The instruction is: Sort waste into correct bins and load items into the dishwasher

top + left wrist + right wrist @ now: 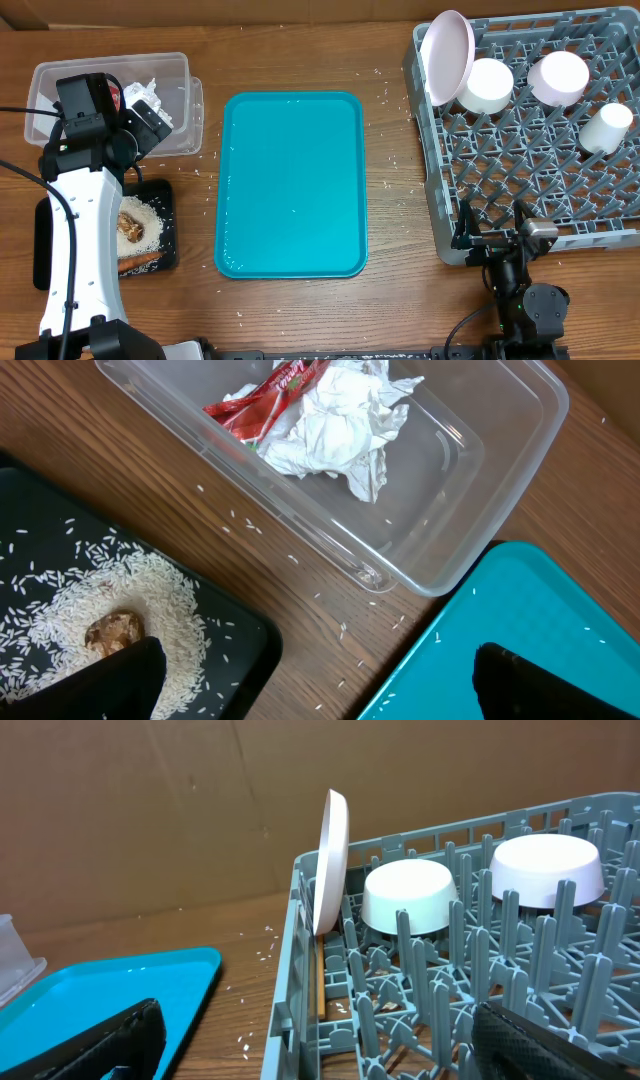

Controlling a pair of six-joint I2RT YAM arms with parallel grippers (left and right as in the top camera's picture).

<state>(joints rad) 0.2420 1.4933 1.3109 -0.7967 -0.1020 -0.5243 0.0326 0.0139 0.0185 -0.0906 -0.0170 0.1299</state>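
In the far left corner of the table sits a clear plastic rectangular tub (172, 85). Inside it lie a crumpled white napkin (335, 435) and a red wrapper (262, 402), so this looks like the bin for dry trash. Just in front of it, by the left edge of the table, is a flat black rectangular tray (168, 200). It holds a pile of loose white rice (150, 585), a small brown food chunk (112, 630) and a thin orange carrot-like piece (140, 262), so the food scraps seem to go here. The left gripper (315, 650) hangs over the gap between the tub and the black tray. Its fingers are spread wide with nothing between them. A few rice grains lie on the wood under it. In the middle of the table is a flat teal plastic tray (290, 185), bare but for some tiny grains. At the right edge of the table stands the large square grey plastic dish rack (540, 190) with its upright pegs. A white round plate (447, 55) stands on its edge at the rack's far left corner, held up by the pegs. Beside it are two white bowls (485, 85) (558, 77) and a small white cup (606, 127), all upside down, likely so water can run off. The right gripper (318, 1012) waits at the rack's near edge, wide open and holding nothing. The job looks almost done.
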